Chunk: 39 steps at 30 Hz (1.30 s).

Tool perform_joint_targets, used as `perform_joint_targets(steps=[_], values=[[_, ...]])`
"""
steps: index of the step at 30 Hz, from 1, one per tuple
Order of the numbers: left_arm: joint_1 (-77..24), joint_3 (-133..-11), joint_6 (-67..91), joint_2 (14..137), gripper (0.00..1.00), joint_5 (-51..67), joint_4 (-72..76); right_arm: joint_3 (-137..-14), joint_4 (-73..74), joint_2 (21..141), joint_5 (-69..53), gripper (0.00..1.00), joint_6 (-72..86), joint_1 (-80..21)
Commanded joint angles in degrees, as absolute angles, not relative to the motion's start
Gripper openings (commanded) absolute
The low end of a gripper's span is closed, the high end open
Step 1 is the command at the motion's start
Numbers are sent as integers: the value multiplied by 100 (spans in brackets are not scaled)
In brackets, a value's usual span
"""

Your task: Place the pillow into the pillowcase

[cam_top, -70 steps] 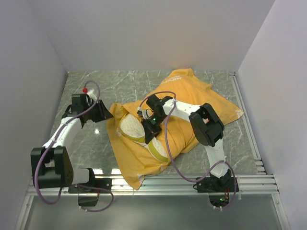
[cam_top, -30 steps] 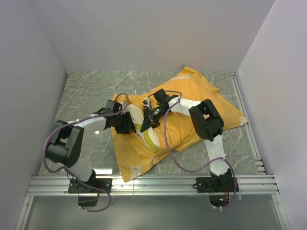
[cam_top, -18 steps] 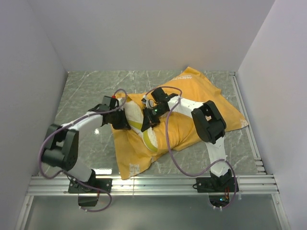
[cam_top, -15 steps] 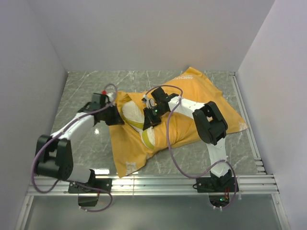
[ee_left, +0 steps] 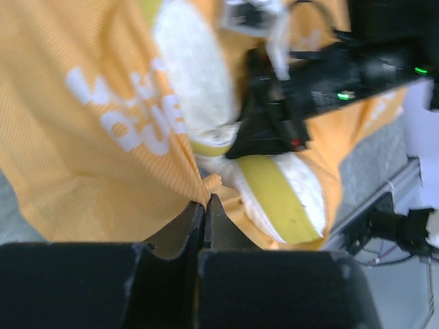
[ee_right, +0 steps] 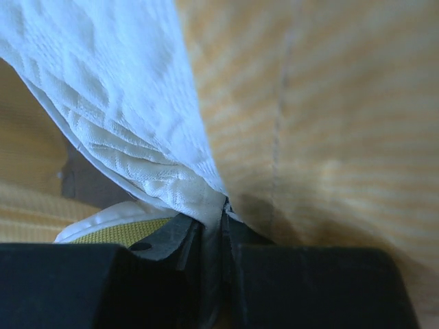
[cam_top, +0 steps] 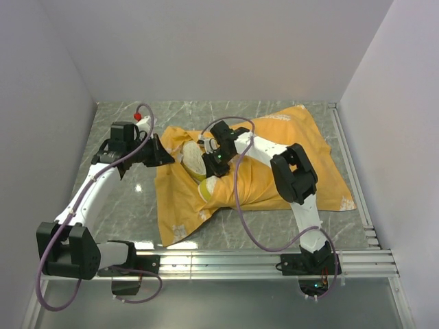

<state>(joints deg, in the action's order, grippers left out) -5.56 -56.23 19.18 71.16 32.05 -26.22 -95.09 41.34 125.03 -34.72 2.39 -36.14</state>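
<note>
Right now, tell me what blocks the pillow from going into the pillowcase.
No separate object does. The pillow lies partly inside the pillowcase, pinched by the right gripper; the left gripper holds the cloth's edge.

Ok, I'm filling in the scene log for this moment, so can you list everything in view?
pillowcase: 1, orange-yellow side out with pale prints, spread across the table's middle and right
pillow: 1, cream-white with a yellow-green band, showing at the pillowcase's left end, the rest covered
table: 1, grey-green marble pattern, under everything
rail: 1, silver metal, along the near edge
walls: 3, pale grey, left, back and right
cables: 2, purple, one looping along each arm
left arm: 1, white and black, reaching in from near left, jaws shut on the pillowcase edge
right arm: 1, white and black, reaching in from near right, jaws shut on the pillow
</note>
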Motion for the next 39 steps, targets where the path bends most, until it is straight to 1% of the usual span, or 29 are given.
perform_joint_targets(steps=[1,2,4,6,8,10,11,13,14,15,17,18,19,20,22,23,26,28,31,35,39], values=[[-536,-6302,1530,6821,0,3559,-1689,-9542,6072,13192,-2276,0,-597,-3665],[-562,-6267,1529,6707,0,3499,-1548,-9632,6152,13305,-2294,0,-659,-3682],[-562,-6249,1582,6513,0,3900,-1293,-9686,6302,13385,-2285,0,-738,-3761],[-746,-6538,1294,6678,0,4357,-1676,-9694,6154,13395,-2294,0,-616,-3753],[-992,-6723,1064,6732,0,4307,-2029,-9852,6143,13394,-2329,0,-606,-3726],[-1002,-6601,1177,6549,0,4272,-1724,-9957,6310,13456,-2434,0,-755,-3770],[-1002,-6479,1282,6496,0,4376,-1514,-9932,6380,13517,-2461,0,-808,-3840],[-1107,-6591,1108,6617,0,4770,-1607,-9722,6294,13491,-2549,0,-835,-3902],[-1273,-6870,942,6740,0,4720,-1939,-9721,6206,13430,-2592,0,-757,-3859],[-1327,-7004,688,7020,0,4711,-2595,-9851,6127,13395,-2741,0,-634,-3780],[-1327,-7250,292,7250,0,4703,-3310,-10150,6065,13255,-3294,0,-397,-3413],[-1327,-7268,-336,7373,0,4659,-3583,-10560,5986,13210,-3461,0,-169,-3271],[-1327,-7234,-630,7418,0,4606,-4091,-10773,5907,13149,-3715,0,-28,-3148],[-1327,-7190,-920,7453,0,4423,-4278,-10958,5602,13001,-3831,0,313,-3007],[-1327,-6963,-1545,7558,0,4342,-4674,-11240,5345,12720,-3964,0,448,-2830],[-1327,-6857,-1782,7619,0,4263,-4711,-11224,5178,12631,-3920,0,396,-2839],[-1336,-6479,-1995,7664,0,4149,-4519,-10742,4731,12245,-4437,0,710,-2795],[-1371,-6277,-2004,7664,0,4113,-4343,-10346,4054,12086,-4518,0,922,-2760],[-1589,-6109,-1934,7708,0,4210,-4053,-9872,3087,11831,-4500,0,1685,-2716],[-1819,-6029,-1583,7726,0,4535,-3762,-9326,1955,11663,-3781,0,2607,-2707],[-2047,-6126,-1714,7743,0,4956,-3954,-9211,1539,11724,-2999,0,3277,-2751]])
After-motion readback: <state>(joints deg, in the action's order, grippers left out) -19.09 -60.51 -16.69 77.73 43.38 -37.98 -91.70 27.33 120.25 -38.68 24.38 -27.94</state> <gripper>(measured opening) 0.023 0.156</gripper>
